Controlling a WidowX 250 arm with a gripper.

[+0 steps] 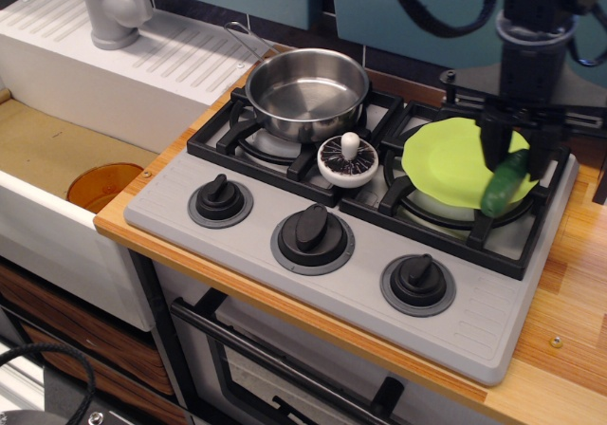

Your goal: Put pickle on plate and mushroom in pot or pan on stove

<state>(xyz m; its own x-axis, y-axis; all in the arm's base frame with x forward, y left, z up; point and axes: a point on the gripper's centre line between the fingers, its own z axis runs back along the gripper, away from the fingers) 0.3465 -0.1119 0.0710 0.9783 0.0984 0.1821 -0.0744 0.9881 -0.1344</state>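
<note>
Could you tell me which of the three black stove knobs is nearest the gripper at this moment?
The rightmost knob: it sits almost below the gripper holding the pickle, while the other two lie further left.

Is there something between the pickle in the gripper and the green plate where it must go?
Nothing visible. The gripper holds the pickle over the right edge of the plate, whose surface is bare.

Around the mushroom (348, 160), the approach from above is open. The steel pot (306, 91) stands just behind and left of it, the lime-green plate (453, 163) just to its right. Farther right, the gripper (512, 148) clamping the pickle (503, 183) blocks the plate's right edge. Knobs (313, 233) stand in front.
</note>
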